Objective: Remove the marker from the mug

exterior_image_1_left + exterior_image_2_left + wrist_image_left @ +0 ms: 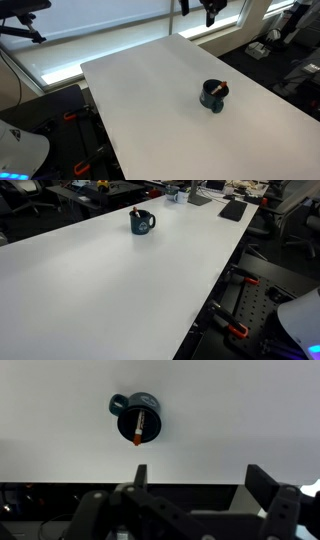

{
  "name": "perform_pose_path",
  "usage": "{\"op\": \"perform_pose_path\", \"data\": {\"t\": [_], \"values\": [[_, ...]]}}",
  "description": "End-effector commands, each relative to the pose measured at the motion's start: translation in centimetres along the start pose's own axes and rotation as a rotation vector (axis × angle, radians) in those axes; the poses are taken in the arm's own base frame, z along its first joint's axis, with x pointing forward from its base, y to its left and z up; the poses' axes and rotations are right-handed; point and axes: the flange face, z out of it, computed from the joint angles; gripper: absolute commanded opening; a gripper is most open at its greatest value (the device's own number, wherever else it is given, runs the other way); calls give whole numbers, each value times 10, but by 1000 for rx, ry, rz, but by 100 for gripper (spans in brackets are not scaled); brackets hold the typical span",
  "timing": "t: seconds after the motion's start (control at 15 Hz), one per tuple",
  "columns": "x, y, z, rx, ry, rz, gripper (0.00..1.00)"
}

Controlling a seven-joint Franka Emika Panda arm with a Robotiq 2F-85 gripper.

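Hovering open, my gripper [200, 472] is well short of the mug [153, 402]; the marker [138, 428] ahead looks light, stiff, best pinched at its protruding end.

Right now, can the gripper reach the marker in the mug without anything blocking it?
Probably yes. The gripper is open, and only bare white table lies between it and the marker, which sticks out over the rim of the mug.

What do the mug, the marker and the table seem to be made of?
The mug: likely glazed ceramic, dark teal, thick wall, faint sheen. The marker: probably plastic, smooth white barrel with a red-orange end. The table: matte white, perhaps laminate; no grain shows.
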Motion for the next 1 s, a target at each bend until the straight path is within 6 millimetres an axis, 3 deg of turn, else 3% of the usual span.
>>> {"op": "perform_pose_path", "data": {"t": [0.0, 0.27, 0.6, 0.93], "values": [[15, 7, 38, -29, 21, 41, 93], [23, 16, 69, -42, 24, 80, 89], [34, 34, 97, -72, 4, 130, 92], [38, 46, 126, -68, -18, 140, 89]]}}
